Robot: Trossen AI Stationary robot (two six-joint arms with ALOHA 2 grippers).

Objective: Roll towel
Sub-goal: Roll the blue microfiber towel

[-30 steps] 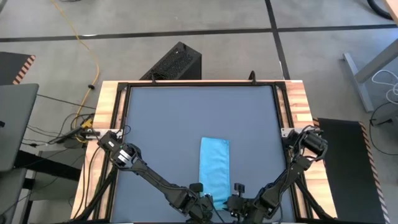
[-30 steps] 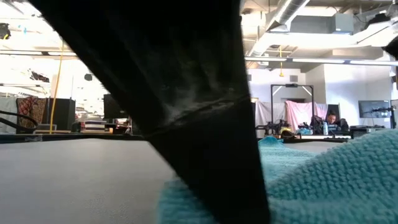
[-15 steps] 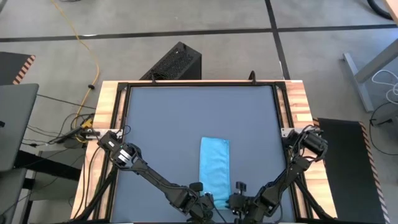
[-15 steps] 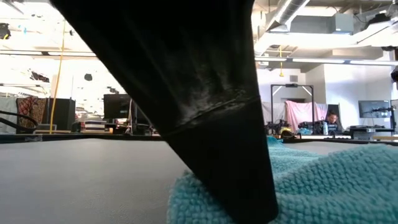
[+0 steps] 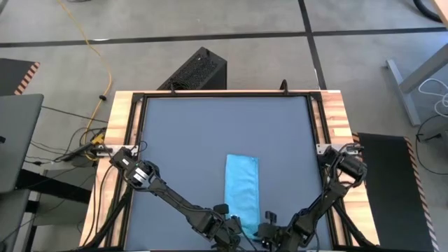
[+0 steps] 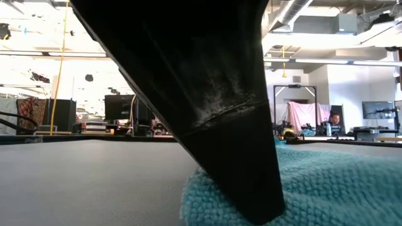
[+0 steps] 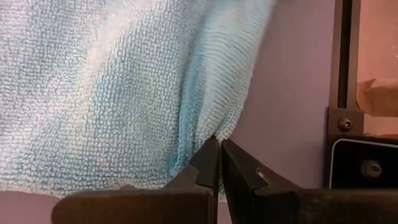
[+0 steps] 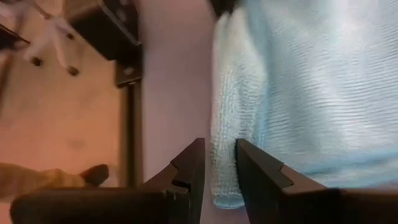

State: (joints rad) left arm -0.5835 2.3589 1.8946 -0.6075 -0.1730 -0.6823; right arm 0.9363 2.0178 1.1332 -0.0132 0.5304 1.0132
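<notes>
We look down on the dark table (image 5: 210, 133), where the towel (image 5: 242, 189) lies as a narrow blue strip, folded lengthwise, running from mid-table toward the near edge. Both arms reach in from the table's sides and meet at the strip's near end. The left gripper (image 7: 218, 149) has its fingers pressed together on a pinch of cloth at one near corner of the towel; the terry bunches into a crease just ahead of the tips. The right gripper (image 8: 219, 165) stands at the other near corner with a narrow gap between its fingers, the towel's side edge lying in that gap; we judge it to be not yet clamped on the cloth. We read the paired corner positions as preparation for turning the near end over evenly, so that the roll starts straight. In the low view, one dark finger (image 6: 207, 94) bears down on the towel's pile.
</notes>
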